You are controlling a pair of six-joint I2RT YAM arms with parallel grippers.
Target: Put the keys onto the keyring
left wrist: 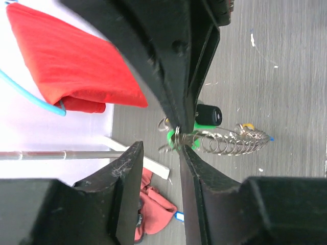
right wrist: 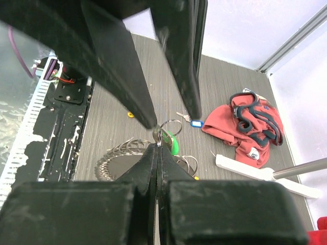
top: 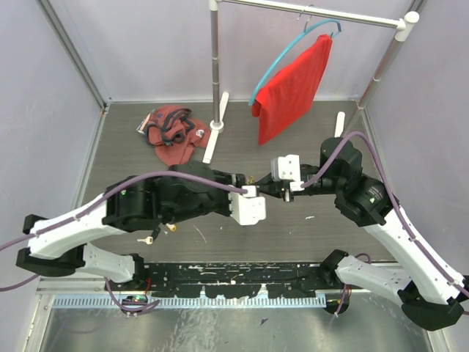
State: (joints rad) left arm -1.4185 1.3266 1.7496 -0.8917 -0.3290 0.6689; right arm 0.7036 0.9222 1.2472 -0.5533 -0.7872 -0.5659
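now r claw (right wrist: 157,142) pinches keyring (right wrist: 171,121)

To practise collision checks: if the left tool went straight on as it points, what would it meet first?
Probably the keyring with the green key, pinched in the right tool just ahead of the left tool; depth is unclear.

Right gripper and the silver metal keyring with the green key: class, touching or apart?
Touching. Right wrist view: the right gripper pinches the silver metal keyring.
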